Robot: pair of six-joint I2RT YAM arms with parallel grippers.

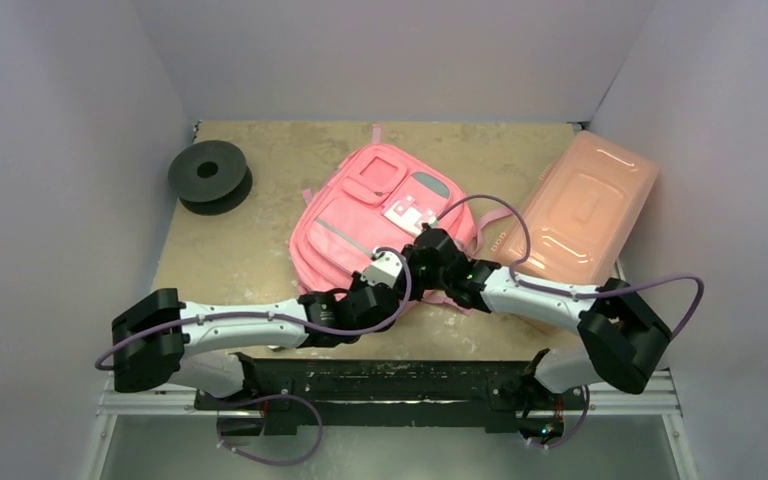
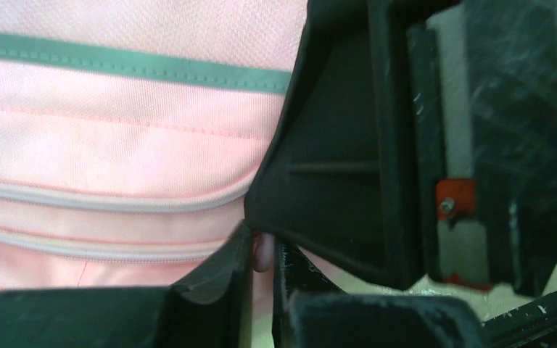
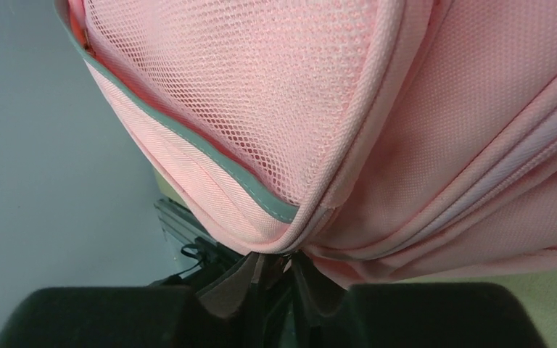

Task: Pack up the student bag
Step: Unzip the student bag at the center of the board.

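Note:
The student bag [image 1: 360, 215] is a pink backpack lying flat mid-table, with a grey stripe and a white clasp patch. Both grippers meet at its near edge. In the left wrist view, my left gripper [image 2: 262, 254] is shut on a small pink pull tab [image 2: 264, 250] next to the bag's zip lines [image 2: 101, 199]. The right gripper's black body [image 2: 348, 145] fills that view's right half. In the right wrist view, my right gripper [image 3: 279, 268] is slightly open at the bag's seam, where the mesh pocket [image 3: 261, 94] and zip meet. In the top view, the left gripper [image 1: 398, 284] sits beside the right gripper [image 1: 424, 260].
A rigid salmon-pink plastic box [image 1: 585, 205] with a lid lies at the right, close to the bag. A black spool [image 1: 210, 177] sits at the back left. Grey walls close in the table on three sides. A black rail [image 1: 390, 385] runs along the near edge.

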